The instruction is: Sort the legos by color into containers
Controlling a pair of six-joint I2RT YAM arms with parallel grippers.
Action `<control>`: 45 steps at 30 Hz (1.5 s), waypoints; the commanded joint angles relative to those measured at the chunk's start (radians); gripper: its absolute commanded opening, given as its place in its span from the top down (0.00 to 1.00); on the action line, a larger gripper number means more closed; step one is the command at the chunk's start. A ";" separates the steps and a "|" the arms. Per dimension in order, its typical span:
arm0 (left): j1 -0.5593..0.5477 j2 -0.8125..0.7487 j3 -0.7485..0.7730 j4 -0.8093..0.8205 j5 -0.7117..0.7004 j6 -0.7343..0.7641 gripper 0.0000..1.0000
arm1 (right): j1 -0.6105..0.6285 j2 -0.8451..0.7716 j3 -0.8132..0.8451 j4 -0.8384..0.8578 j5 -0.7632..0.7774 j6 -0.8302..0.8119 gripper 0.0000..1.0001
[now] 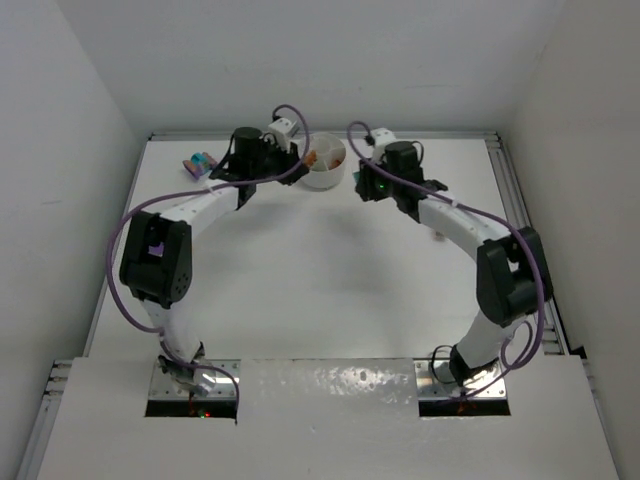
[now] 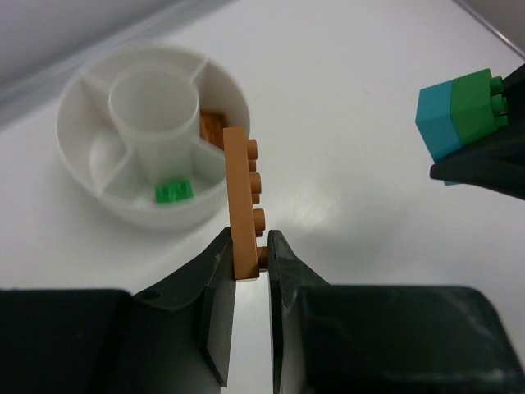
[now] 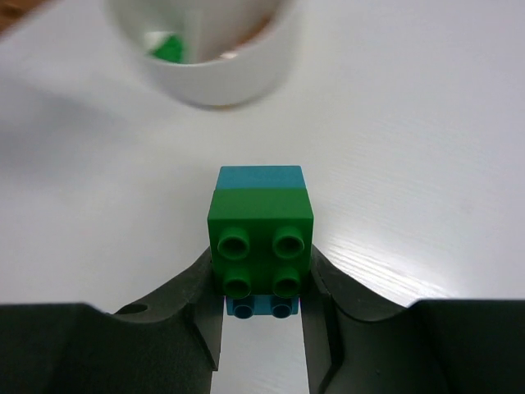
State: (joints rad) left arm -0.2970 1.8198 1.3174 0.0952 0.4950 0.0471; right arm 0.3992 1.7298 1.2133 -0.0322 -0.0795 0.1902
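My left gripper (image 2: pixel 249 256) is shut on the lower end of a thin orange lego plate (image 2: pixel 239 193), held upright just in front of the round white dish (image 2: pixel 164 220). In the dish's curved sections lie a green lego (image 2: pixel 174 192) and an orange lego (image 2: pixel 212 127); its central well looks bare. My right gripper (image 3: pixel 261 289) is shut on a green brick (image 3: pixel 261 236) stacked on a teal-blue brick (image 3: pixel 259 177), a short way from the dish (image 3: pixel 238 78). That stack (image 2: pixel 459 111) also shows at the right of the left wrist view.
The dish (image 1: pixel 322 182) stands at the back of the white table, between the two wrists. A small cluster of loose legos (image 1: pixel 198 162) lies at the back left. White walls close in the table on three sides.
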 commanded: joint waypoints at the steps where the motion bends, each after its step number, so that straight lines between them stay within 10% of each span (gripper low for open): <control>1: -0.092 0.041 0.110 0.147 -0.096 0.085 1.00 | -0.045 -0.102 -0.064 0.074 0.156 0.100 1.00; 25: -0.185 0.504 0.433 0.393 -0.420 0.062 1.00 | -0.059 -0.291 -0.307 -0.023 0.271 -0.008 1.00; 37: -0.176 0.489 0.427 0.348 -0.424 0.057 0.58 | -0.059 -0.294 -0.275 -0.031 0.268 -0.041 1.00; 45: -0.152 0.452 0.489 0.290 -0.352 0.017 0.54 | -0.059 -0.306 -0.259 -0.038 0.216 -0.080 1.00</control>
State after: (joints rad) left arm -0.4690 2.3280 1.7344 0.3767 0.1032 0.0891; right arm 0.3424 1.4689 0.9073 -0.0853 0.1696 0.1463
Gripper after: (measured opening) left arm 0.457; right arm 0.364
